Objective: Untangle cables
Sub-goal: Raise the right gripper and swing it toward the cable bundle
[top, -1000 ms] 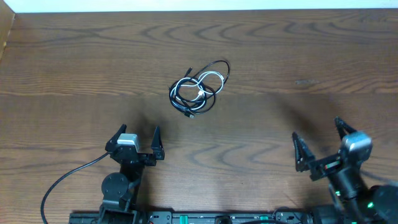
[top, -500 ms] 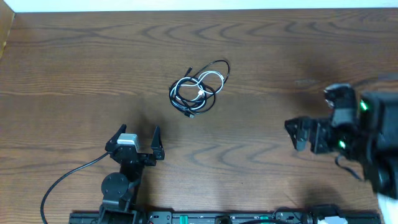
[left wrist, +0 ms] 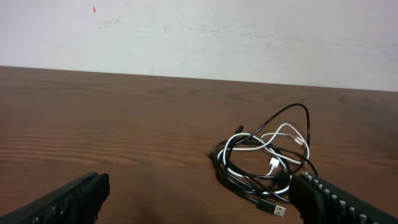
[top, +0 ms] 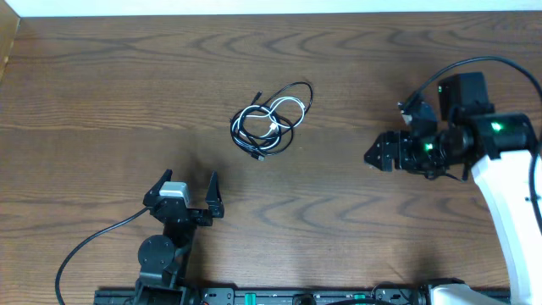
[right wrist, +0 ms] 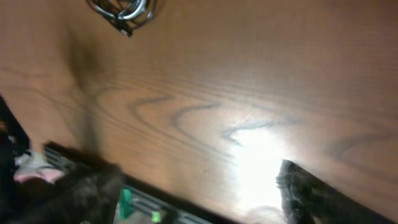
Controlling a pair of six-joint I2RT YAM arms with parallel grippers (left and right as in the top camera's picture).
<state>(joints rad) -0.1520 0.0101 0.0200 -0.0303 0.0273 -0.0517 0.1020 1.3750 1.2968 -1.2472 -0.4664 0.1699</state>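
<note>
from overhead, the cables (top: 271,121) lie in 1 tangled heap on the worktop (top: 102,102), midway between its side edges and nearer the far edge. the left gripper (top: 189,176) sits by the near edge, claw spread wide and empty. the right gripper (top: 392,131) hangs toward the right edge, pointing left, well apart from the heap. left wrist view: the heap lies ahead. right wrist view, blurred: claw parted, nothing between.

- A dark brown table (top: 127,68) with wavy wood grain fills the overhead view.
- A pale, faintly smudged wall (left wrist: 199,37) rises behind its far edge, with a small red mark (left wrist: 94,9) high up.
- A lighter wooden panel (top: 7,38) borders the far left corner.
- A bright glare (right wrist: 258,146) lies on the tabletop.
</note>
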